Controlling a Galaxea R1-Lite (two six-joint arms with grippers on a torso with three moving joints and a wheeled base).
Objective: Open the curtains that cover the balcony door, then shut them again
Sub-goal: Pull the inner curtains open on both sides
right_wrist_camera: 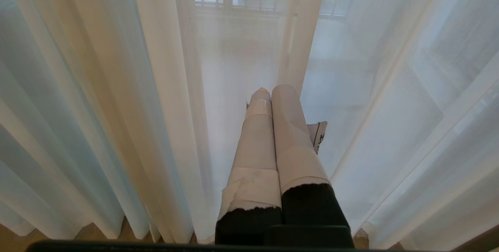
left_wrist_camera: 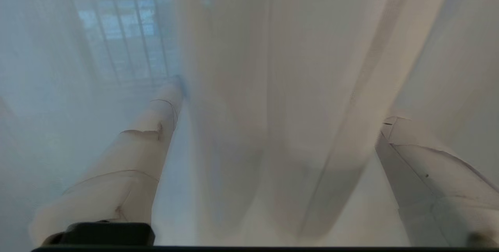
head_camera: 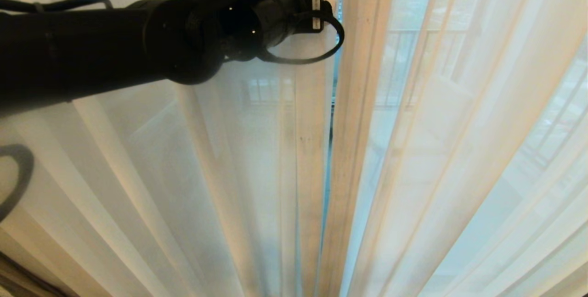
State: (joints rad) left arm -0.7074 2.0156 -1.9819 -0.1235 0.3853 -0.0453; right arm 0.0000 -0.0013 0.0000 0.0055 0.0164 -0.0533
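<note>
Thin white sheer fabric fills nearly everything in sight: the curtains [head_camera: 413,150] hang in long soft pleats from top to floor, see-through enough that pale daylight and the bars of a balcony railing [head_camera: 404,58] show faintly behind them. In the head view two sheer panels meet at a narrow vertical slit [head_camera: 331,141] near the middle, where a dark line of whatever lies behind shows through. The left arm [head_camera: 115,44], a thick black tube with a looped black cable at its wrist, reaches across the upper left toward that slit; its fingers are out of sight there. The left wrist view supplies them: the left gripper [left_wrist_camera: 273,127] stands wide apart, its two pale taped fingers [left_wrist_camera: 128,158] flanking a hanging fold of the sheer, with nothing clamped. The right wrist view shows what the head view misses, the right gripper [right_wrist_camera: 271,92] low before the curtains, its taped fingers pressed flat together and holding nothing, tips pointing at the fabric. Along that view's lower edge the curtain hems meet a strip of brown floor [right_wrist_camera: 93,230]. The tape on both grippers is matte, wrinkled and torn at its edges.
</note>
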